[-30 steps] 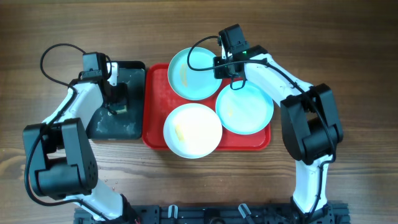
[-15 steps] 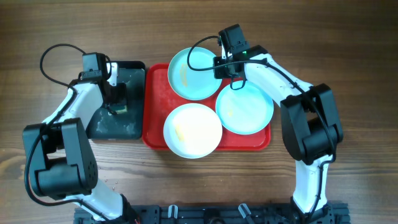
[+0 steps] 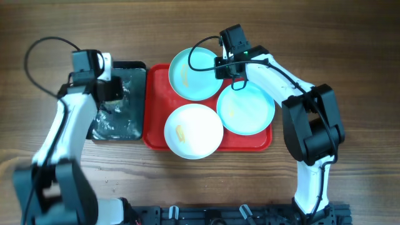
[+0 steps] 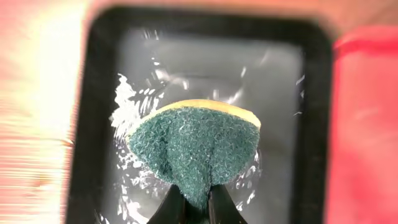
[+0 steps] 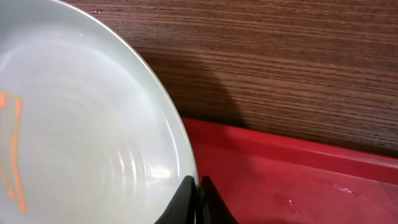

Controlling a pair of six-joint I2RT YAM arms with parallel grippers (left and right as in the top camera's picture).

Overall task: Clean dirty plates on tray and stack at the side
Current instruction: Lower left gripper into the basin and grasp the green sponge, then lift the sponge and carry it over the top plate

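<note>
Three plates lie on the red tray [image 3: 155, 106]: a pale turquoise plate [image 3: 190, 75] at the back with a yellowish smear, a second turquoise plate [image 3: 245, 108] at the right, and a white plate [image 3: 194, 130] in front. My right gripper [image 3: 226, 67] is shut on the back plate's right rim; the right wrist view shows that plate [image 5: 81, 124] pinched at the rim by the gripper [image 5: 198, 200] over the tray [image 5: 286, 180]. My left gripper [image 4: 196, 204] is shut on a green sponge [image 4: 196, 146], held above the wet black tray [image 4: 93, 93].
The black tray [image 3: 119, 128] sits against the red tray's left side, its floor wet and foamy. Bare wooden table [image 3: 350, 50] surrounds both trays. The arm bases stand along the front edge.
My left gripper closed on the green sponge and raised it off the black tray, the arm moving almost straight up. The right arm and the plates have not moved.
</note>
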